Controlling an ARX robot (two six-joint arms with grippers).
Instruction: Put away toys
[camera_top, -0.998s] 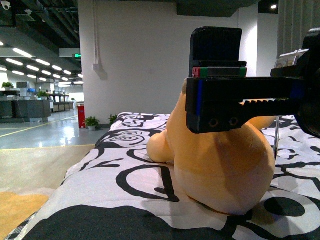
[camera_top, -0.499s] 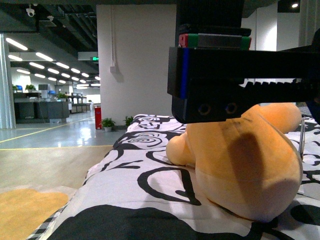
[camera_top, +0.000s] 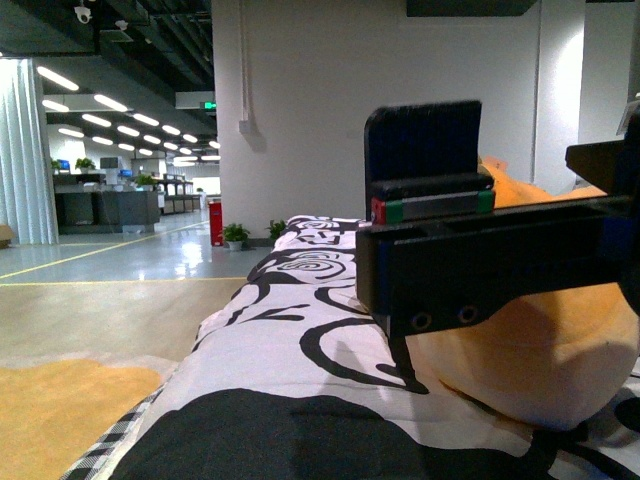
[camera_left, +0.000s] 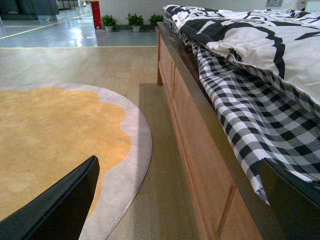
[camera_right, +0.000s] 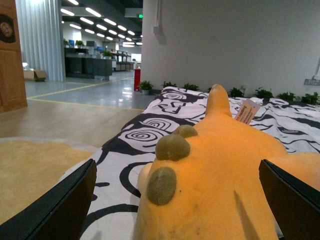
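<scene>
Right wrist view: dead ahead of the right gripper (camera_right: 176, 172), framed by widely spread jaws, the orange plush toy (camera_right: 220, 185), resting on the bed (camera_right: 130, 145), right side. Long axis away from the jaws, toward the far end. Left gripper (camera_left: 178, 162) likewise spread, empty, low beside the bed near the rug (camera_left: 50, 130), toy unseen. Nearer: right. Probably just a forward reach, then a squeeze across the body.

Bright ceiling strip lights (camera_top: 113, 102), glare on polished floor (camera_left: 75, 34), well-lit foreground.
</scene>
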